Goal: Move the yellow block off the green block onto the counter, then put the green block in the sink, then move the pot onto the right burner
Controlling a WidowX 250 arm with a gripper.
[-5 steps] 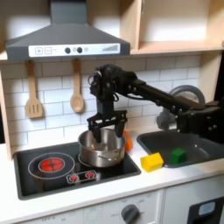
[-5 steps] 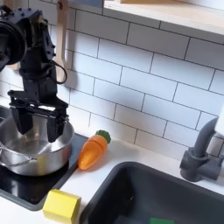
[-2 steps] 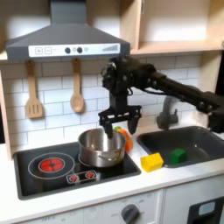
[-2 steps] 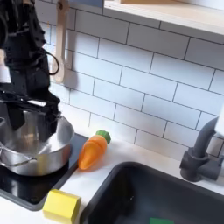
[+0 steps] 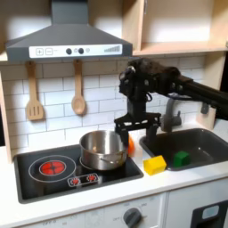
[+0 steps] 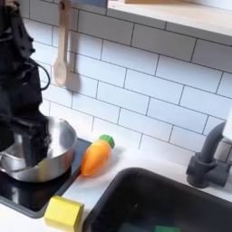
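— Pot (image 5: 104, 149), the shiny round steel one, sits on the stove's right burner. Risk?
— Tool (image 5: 138, 131) hangs released beside its rim; a careless swing could nudge it.

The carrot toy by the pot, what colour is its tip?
Green, on an orange body. The carrot toy shows best in the second exterior view, lying beside the pot.

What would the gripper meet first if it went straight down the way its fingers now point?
Probably the stove's front right corner or the yellow block: the gripper hangs open above them in the first exterior view. Depth is unclear, so it might reach the counter instead.
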